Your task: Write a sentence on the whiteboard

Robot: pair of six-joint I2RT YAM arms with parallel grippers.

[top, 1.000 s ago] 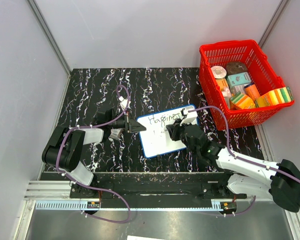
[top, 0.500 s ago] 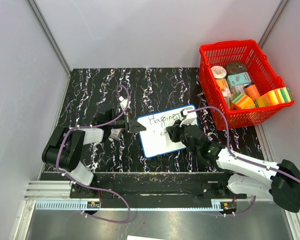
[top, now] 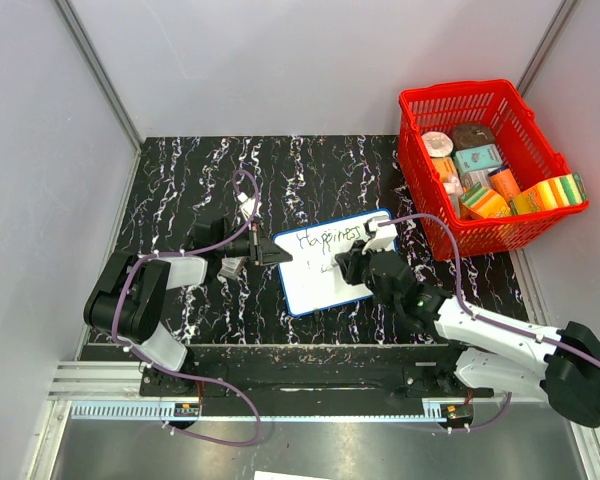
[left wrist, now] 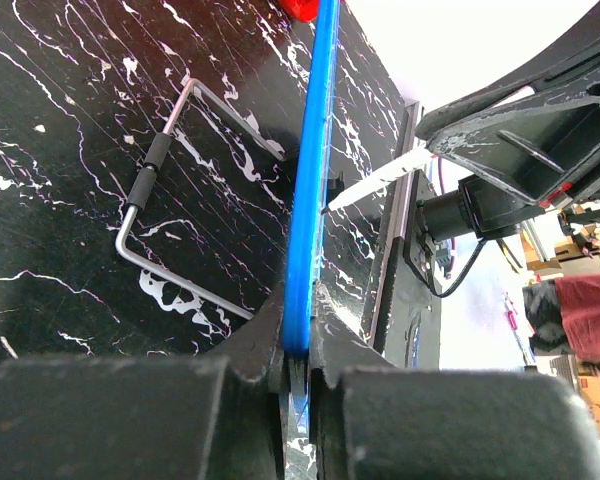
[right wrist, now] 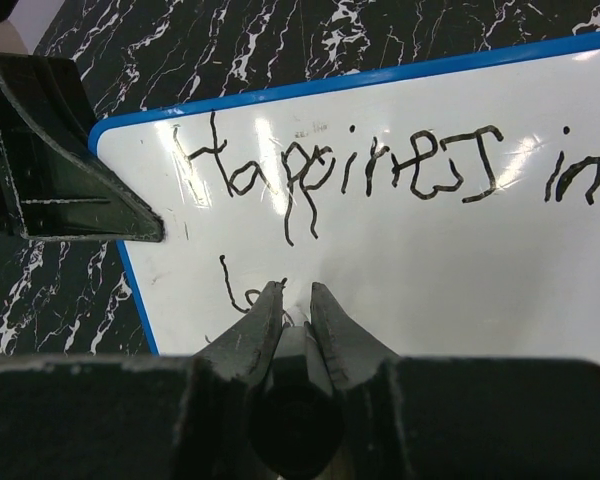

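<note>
With the whiteboard (right wrist: 450,280) held up tilted in front of it, the right claw (right wrist: 298,300), pinching the marker (left wrist: 375,183), should press softly and slide slowly below the sentence (right wrist: 340,175) just ahead of its tips, while the left claw (left wrist: 296,335) pinches the blue rim tight.

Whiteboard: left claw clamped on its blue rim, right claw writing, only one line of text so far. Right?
No. Right wrist view: the sentence has a second line begun under "Happiness in", just above the right claw. The left claw does clamp the whiteboard by its blue rim.
</note>
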